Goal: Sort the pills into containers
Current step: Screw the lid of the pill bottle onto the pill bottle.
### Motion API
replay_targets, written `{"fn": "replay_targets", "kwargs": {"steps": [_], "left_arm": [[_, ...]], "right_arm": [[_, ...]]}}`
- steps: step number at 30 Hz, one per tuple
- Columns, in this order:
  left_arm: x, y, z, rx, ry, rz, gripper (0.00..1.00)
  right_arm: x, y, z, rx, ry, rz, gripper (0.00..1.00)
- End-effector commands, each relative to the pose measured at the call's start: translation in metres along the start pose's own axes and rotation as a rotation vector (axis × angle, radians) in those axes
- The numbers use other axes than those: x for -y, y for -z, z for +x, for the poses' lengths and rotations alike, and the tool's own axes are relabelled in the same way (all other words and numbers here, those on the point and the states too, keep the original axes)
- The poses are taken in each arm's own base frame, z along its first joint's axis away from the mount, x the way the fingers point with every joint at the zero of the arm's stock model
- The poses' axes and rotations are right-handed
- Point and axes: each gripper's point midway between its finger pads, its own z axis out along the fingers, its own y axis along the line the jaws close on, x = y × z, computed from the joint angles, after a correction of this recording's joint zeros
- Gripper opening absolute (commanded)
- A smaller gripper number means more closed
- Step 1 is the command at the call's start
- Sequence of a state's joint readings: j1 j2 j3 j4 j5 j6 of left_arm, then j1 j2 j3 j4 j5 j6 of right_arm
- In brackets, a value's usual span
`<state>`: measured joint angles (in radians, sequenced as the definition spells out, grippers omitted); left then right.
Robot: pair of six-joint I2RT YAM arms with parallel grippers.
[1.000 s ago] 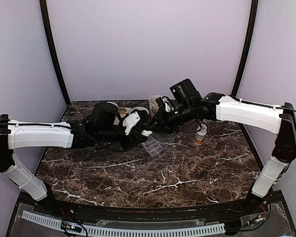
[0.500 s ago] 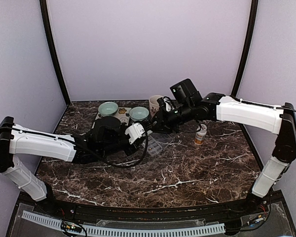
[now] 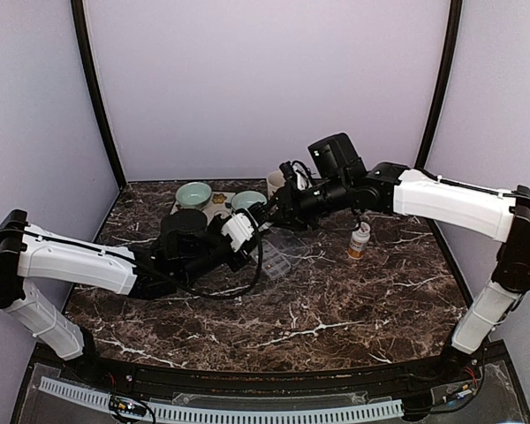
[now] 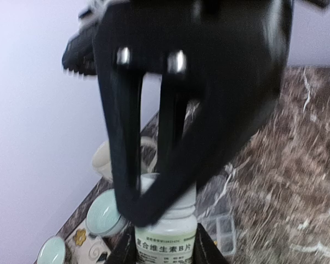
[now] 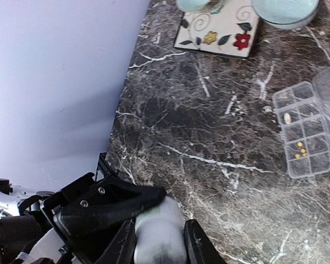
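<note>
My left gripper (image 3: pixel 244 231) is shut on a white labelled pill bottle (image 4: pixel 166 236) and holds it above the table, left of the clear compartmented containers (image 3: pixel 283 256). My right gripper (image 5: pixel 159 242) reaches in from the right, with one finger on either side of the bottle's white top (image 5: pixel 159 228). Blur hides whether those fingers press on the top. In the left wrist view the right gripper's black fingers (image 4: pixel 126 165) cover the bottle's top. The containers (image 5: pixel 308 137) lie open, with a pale pill (image 5: pixel 287 117) and small yellow pills (image 5: pixel 301 148) in two compartments.
An amber bottle (image 3: pixel 359 240) with a white cap stands right of the containers. Two pale green bowls (image 3: pixel 194 193) (image 3: pixel 248 202) sit at the back on a flowered mat (image 5: pixel 220 30), with a cream mug (image 3: pixel 278 183) beside them. Walls close in the left, back and right.
My left arm has swung nearer with the bottle, uncovering the bowls. My right gripper has stayed at the bottle's top and its arm has lifted slightly.
</note>
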<state>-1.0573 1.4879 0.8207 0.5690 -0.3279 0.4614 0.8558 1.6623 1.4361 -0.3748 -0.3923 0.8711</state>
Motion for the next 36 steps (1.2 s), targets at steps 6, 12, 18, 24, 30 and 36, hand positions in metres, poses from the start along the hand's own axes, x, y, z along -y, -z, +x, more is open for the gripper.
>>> {"fn": "replay_targets", "kwargs": {"steps": [6,12,18,24,30,36], "left_arm": [[-0.026,0.076,-0.170,0.645,0.160,0.018,0.00],[-0.024,0.074,-0.162,0.612,0.160,0.024,0.00],[-0.027,0.070,-0.154,0.580,0.178,0.011,0.00],[-0.031,0.066,-0.146,0.544,0.195,0.012,0.00],[-0.032,0.062,-0.139,0.516,0.217,0.029,0.00],[-0.033,0.057,-0.131,0.476,0.242,0.058,0.00]], "right_arm": [[-0.046,-0.018,0.043,-0.091,0.130,-0.140,0.39],[-0.047,-0.009,0.036,-0.045,0.165,-0.124,0.42],[-0.046,0.002,0.032,-0.003,0.204,-0.093,0.43],[-0.043,0.014,0.028,0.044,0.265,-0.045,0.44],[-0.038,0.026,0.024,0.086,0.316,0.003,0.44],[-0.035,0.036,0.022,0.122,0.361,0.029,0.45]]}}
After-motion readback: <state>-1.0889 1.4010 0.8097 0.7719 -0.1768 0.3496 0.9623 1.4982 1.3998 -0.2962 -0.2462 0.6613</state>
